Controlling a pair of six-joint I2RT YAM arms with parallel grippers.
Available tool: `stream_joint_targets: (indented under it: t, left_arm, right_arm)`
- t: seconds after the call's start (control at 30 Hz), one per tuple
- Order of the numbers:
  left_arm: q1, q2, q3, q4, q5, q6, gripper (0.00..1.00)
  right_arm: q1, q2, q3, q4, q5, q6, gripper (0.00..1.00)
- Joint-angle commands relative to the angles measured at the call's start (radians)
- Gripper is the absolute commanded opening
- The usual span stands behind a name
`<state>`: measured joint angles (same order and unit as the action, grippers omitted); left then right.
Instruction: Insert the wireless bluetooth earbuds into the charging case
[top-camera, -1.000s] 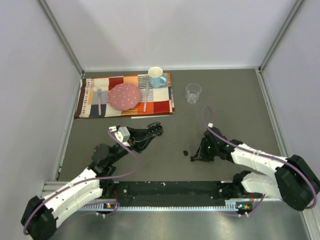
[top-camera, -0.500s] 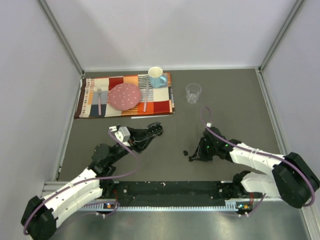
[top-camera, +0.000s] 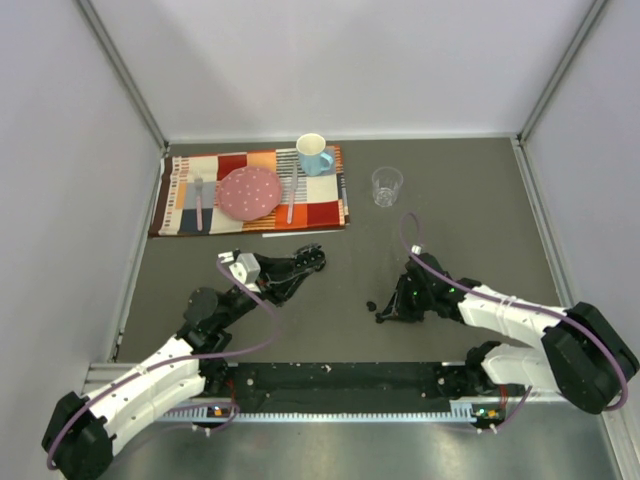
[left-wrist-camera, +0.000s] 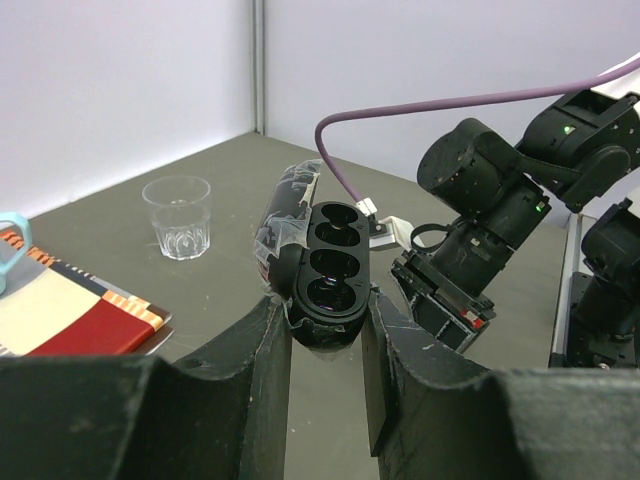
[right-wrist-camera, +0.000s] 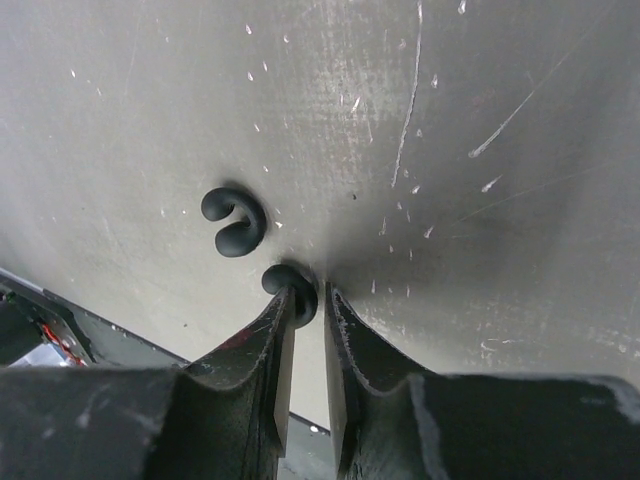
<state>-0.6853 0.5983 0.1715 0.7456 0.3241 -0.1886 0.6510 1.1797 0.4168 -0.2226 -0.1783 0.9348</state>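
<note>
Reaching for a tiny glossy black rounded earbud (right-wrist-camera: 288, 281) with its nearly closed tips, the right gripper (right-wrist-camera: 308, 298) bears down on the scuffed grey table (right-wrist-camera: 450, 150), apparently to lift it. A second black earbud (right-wrist-camera: 235, 222) lies just beyond the tips, untouched. The left gripper (left-wrist-camera: 325, 310) clamps the open black oval charging case (left-wrist-camera: 335, 260), its wells facing the left wrist camera, probably to receive the bud.

top external: you're high, opposite the glass (top-camera: 387, 185), looking down at whole table (top-camera: 480, 220).
left wrist: low, close, facing glass.
right wrist: very close, straight down at table.
shared: glass, top and left wrist.
</note>
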Motion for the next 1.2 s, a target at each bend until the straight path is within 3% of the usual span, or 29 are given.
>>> stream_joint_targets:
  t: [0.0, 0.3, 1.17]
  left_arm:
    - [-0.002, 0.001, 0.014, 0.023, -0.005, -0.009, 0.0]
    - [-0.002, 0.0, 0.014, 0.018, -0.008, -0.011, 0.0]
    - [-0.002, -0.006, 0.013, 0.008, -0.016, -0.014, 0.0]
  right_arm:
    - [-0.01, -0.008, 0.008, 0.022, -0.006, -0.016, 0.2]
    - [-0.01, -0.048, -0.009, 0.038, -0.01, -0.004, 0.22]
    - [-0.007, 0.034, 0.011, 0.054, -0.029, -0.011, 0.22]
